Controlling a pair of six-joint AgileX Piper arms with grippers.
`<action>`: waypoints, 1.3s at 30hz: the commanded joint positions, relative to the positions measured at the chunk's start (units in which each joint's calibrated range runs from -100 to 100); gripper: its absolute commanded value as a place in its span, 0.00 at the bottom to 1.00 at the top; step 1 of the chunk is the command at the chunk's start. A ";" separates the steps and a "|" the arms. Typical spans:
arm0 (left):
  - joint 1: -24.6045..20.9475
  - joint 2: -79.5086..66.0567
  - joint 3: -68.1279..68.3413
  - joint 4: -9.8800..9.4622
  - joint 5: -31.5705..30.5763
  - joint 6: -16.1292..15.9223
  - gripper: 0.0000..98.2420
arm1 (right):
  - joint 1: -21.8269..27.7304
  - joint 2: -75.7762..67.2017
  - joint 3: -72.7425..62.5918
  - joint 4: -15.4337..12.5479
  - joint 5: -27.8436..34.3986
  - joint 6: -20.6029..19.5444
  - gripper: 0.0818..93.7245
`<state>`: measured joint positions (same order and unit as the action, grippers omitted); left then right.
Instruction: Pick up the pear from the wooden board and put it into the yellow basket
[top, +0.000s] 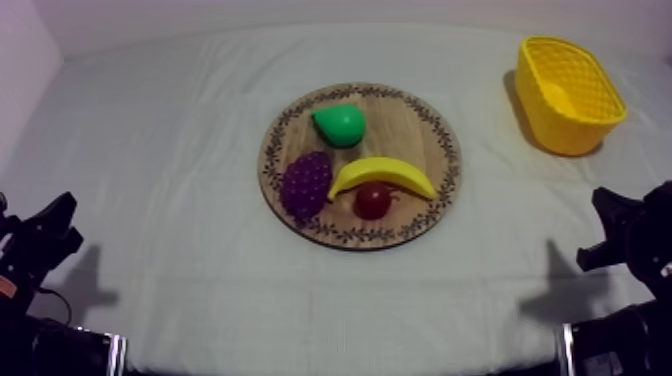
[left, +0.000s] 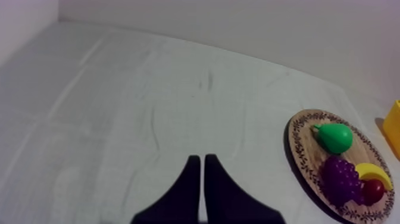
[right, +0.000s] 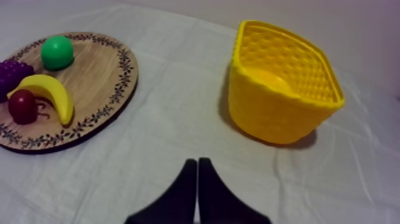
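Grey-white cloth (top: 180, 150); banana (top: 385, 175) overlaps small red fruit (top: 372, 203); left pincer (left: 200, 158), right pincer (right: 197, 161) pressed together, empty.

A test lab: cloth-draped table (top: 180, 150), bare pale walls (left: 238, 24).

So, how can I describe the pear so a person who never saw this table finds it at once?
Find the round wooden board in the middle of the table. Four fruits lie on it, and the pear sits on its far side, behind the grapes, banana and small red fruit. It is the only green one.
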<state>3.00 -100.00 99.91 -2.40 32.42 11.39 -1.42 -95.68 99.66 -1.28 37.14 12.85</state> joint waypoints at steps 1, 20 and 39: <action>0.00 0.00 -0.02 -0.02 0.00 0.02 0.00 | -0.03 0.01 0.11 0.04 -0.04 -1.64 0.00; 0.00 0.00 -0.02 -0.02 0.00 0.02 0.00 | -2.40 -0.05 0.08 0.09 0.87 -0.07 0.00; 0.00 0.00 -0.02 -0.02 0.00 0.02 0.00 | -15.63 36.81 -30.93 6.28 12.49 1.86 0.00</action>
<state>3.00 -100.00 99.91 -2.40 32.42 11.39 -16.75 -67.23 76.64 5.11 46.53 13.93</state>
